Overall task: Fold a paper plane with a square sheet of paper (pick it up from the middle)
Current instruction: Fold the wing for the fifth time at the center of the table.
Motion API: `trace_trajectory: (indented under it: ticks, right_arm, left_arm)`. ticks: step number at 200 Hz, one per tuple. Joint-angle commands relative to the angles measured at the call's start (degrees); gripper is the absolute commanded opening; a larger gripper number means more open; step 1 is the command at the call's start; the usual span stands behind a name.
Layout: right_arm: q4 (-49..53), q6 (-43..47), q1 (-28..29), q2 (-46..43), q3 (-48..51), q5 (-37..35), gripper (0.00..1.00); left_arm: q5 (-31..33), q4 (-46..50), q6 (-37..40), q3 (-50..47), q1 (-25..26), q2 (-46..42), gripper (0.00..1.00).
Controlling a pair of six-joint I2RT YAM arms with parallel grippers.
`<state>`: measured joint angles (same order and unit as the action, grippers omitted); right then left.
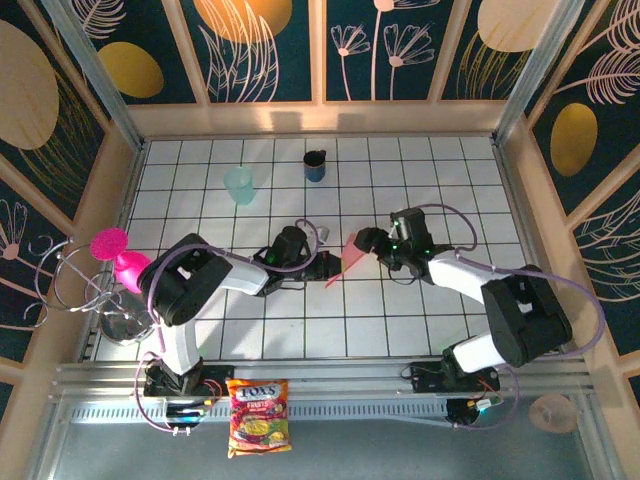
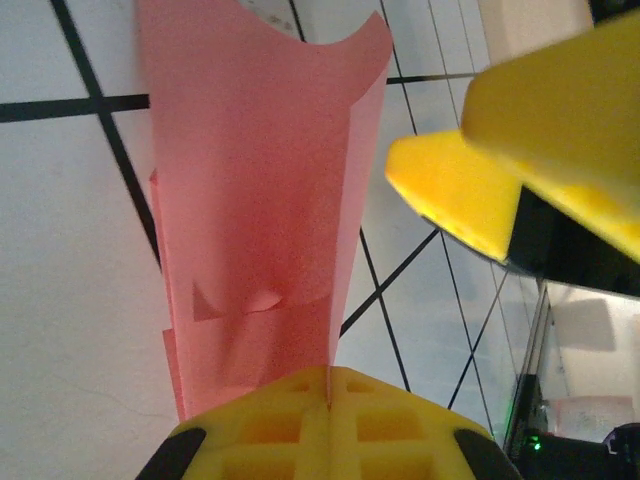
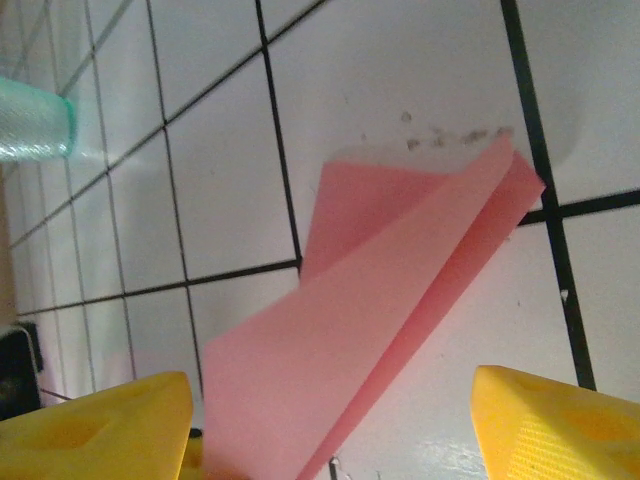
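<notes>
Yellow left gripper (image 2: 328, 390) pinches the half-folded paper plane (image 2: 260, 200), right gripper (image 3: 330, 425) gapes wide. Looks mid-fold; next probably means grabbing the free edge.

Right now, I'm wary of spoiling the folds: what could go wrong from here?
1. The left gripper, shut, pinches the paper by one end; the free end curls and might sag, loosening the folds.
2. The right gripper stands open close to the paper; closing off-line might crumple an edge.
</notes>
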<state>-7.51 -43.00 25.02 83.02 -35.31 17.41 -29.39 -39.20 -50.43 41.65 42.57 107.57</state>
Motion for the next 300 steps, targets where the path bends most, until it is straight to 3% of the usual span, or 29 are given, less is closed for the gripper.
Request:
trace_trajectory:
  ticks: [1, 55, 107, 240, 300]
  right_arm:
    - [-2.11, 3.09, 1.41, 1.88, -0.84, -1.05, 0.73]
    - [-0.36, 4.31, 2.57, 5.54, -3.2, -1.8, 0.69]
    - [2.92, 4.82, 3.59, 8.84, -6.24, -4.13, 0.65]
    - [2.63, 6.95, 5.02, 9.22, -5.4, -4.74, 0.61]
    - [9.99, 8.11, 7.7, 14.88, -10.04, -12.21, 0.56]
  left_arm:
    - [-4.3, -5.59, -7.72, -0.58, -0.89, 2.12, 0.0]
    - [-6.88, -15.09, -16.93, -3.75, -1.92, 3.99, 0.0]
    - [-6.5, -16.71, -20.07, -4.8, -2.31, 4.83, 0.0]
    - [-5.86, -20.12, -25.52, -6.11, -3.11, 7.65, 0.0]
    - [-5.28, -19.01, -24.66, -6.21, -3.23, 7.5, 0.03]
